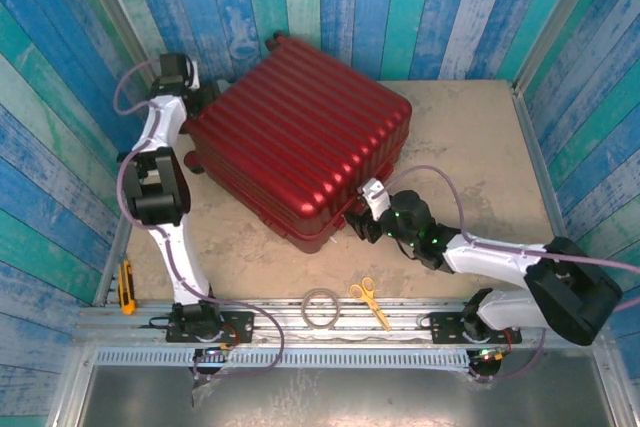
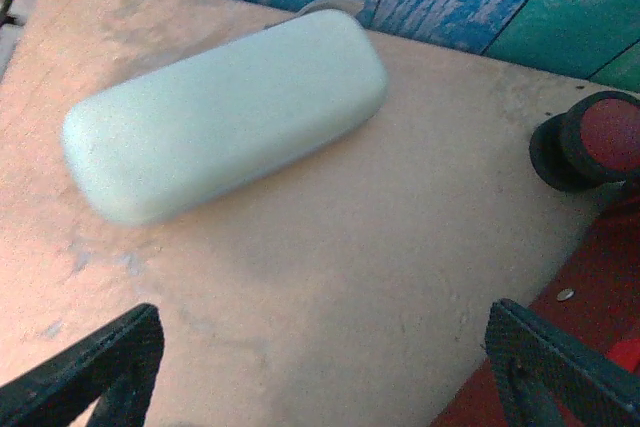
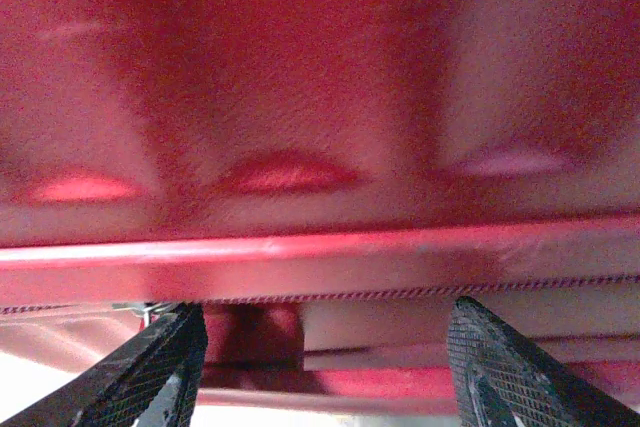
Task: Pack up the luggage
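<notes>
Left gripper (image 2: 320, 352) hangs over the tan table (image 2: 330, 247), its dark mesh fingers wide apart with nothing between them, both cut off by the bottom edge of its wrist view. Beyond lies a pale mint hard case (image 2: 225, 112), slightly blurred, and at the right a black-rimmed red wheel (image 2: 590, 142). Closed and flat, the luggage (image 1: 300, 137) lies left of the table's middle. At its near edge sits the right gripper (image 1: 360, 219), fingers apart. Up close the shell is a red blur above the zip seam (image 3: 400, 292), and whether the fingers touch it cannot be told.
</notes>
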You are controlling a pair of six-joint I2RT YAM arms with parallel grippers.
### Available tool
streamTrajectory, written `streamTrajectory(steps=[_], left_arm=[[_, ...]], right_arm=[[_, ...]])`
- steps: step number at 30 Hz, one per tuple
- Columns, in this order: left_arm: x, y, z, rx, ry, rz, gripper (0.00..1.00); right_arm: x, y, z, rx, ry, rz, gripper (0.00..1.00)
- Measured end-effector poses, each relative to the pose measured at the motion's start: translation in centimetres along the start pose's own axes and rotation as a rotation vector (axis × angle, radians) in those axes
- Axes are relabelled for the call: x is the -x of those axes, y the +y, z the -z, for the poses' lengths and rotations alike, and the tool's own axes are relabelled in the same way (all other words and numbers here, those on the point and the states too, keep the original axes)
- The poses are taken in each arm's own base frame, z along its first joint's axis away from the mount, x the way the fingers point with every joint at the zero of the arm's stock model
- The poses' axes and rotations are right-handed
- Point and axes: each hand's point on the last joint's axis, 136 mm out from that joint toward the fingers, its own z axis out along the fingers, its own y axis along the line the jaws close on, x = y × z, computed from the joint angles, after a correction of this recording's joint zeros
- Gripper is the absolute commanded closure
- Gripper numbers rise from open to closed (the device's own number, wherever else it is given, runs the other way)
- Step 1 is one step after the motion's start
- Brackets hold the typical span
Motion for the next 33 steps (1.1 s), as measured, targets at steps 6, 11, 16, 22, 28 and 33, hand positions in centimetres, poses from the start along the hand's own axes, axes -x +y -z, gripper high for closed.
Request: streamTrajectory(steps=[6, 11, 16, 22, 28, 33], left_arm=[[0.4, 0.4, 5.3, 0.048, -0.084, 0.052, 0.15], [2.9, -2.8, 12.8, -0.013, -0.232, 0.031, 0.15], [4.6, -6.6, 19.4, -0.093, -0.38, -0.017, 0.15], [3.2, -9.6, 20.3, -0.164, -0.38, -0.048, 0.14], [0.3, -12.0, 18.8, -0.214, -0.304, -0.061, 0.15], [-1.6, -13.7, 18.0, -0.242, -0.259, -0.074, 0.15]], right_arm=[[0.6, -1.3, 3.5, -0.094, -0.029, 0.0, 0.32], [0.9, -1.5, 6.2, -0.109, -0.073, 0.008, 0.3], [0.2, -0.7, 6.6, -0.064, -0.055, 0.037, 0.3], [-2.9, 1.2, 4.4, 0.055, 0.095, 0.053, 0.35], [-3.7, 2.3, 3.4, 0.124, 0.136, 0.056, 0.38], [-2.6, 2.5, 3.4, 0.132, 0.096, 0.063, 0.42]])
